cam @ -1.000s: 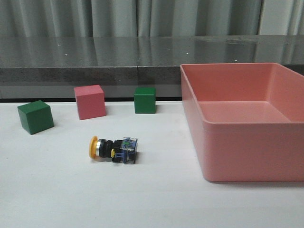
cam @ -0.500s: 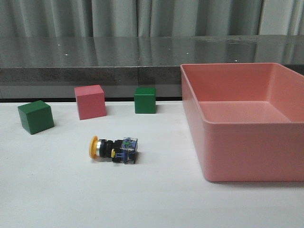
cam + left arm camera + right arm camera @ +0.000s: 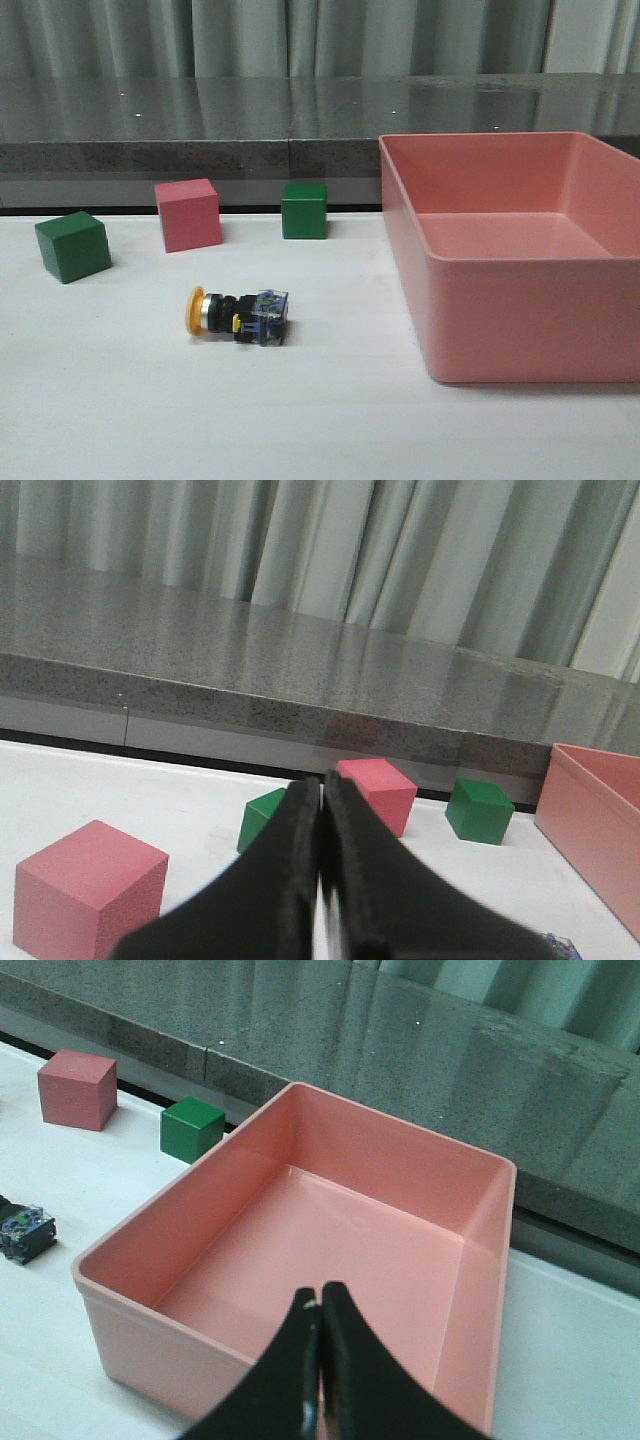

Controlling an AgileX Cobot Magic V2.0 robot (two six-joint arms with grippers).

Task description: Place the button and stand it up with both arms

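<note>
The button (image 3: pixel 238 314) lies on its side on the white table, yellow cap to the left and clear blue-tinted base to the right. Its base also shows at the edge of the right wrist view, button (image 3: pixel 22 1235). Neither arm appears in the front view. My left gripper (image 3: pixel 321 780) is shut and empty, its black fingers pressed together in front of the cubes. My right gripper (image 3: pixel 319 1292) is shut and empty too, and is held short of the pink bin (image 3: pixel 300 1250).
The big pink bin (image 3: pixel 520 300) fills the right side of the table. Behind the button stand a green cube (image 3: pixel 72 246), a pink cube (image 3: pixel 188 214) and another green cube (image 3: pixel 304 210). A further pink cube (image 3: pixel 85 895) shows near the left gripper. A grey ledge runs behind.
</note>
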